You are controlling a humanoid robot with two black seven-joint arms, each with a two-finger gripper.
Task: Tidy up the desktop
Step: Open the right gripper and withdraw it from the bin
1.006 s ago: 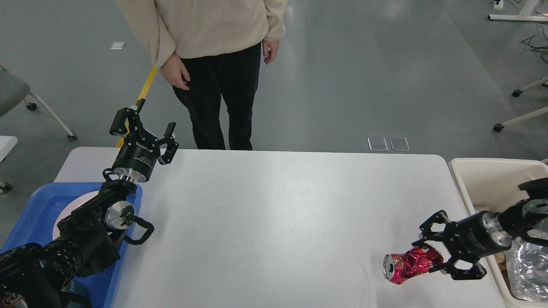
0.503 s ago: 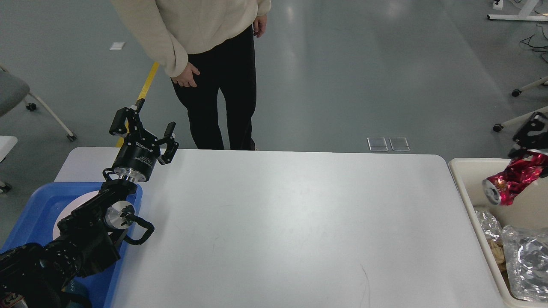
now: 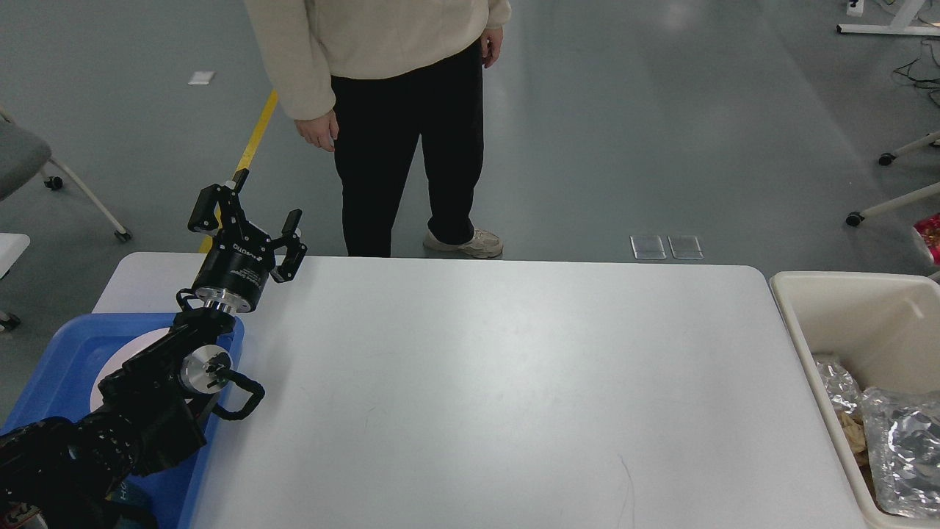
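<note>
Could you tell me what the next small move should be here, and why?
Probably lower the red can, just visible at the right edge, into the bin and let go. The desktop looks bare, the bin already holds foil scraps, and the left gripper waits with jaws open.

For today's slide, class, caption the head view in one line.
Left tool open above the white desktop, between a blue tray and a cream bin holding crumpled foil.
</note>
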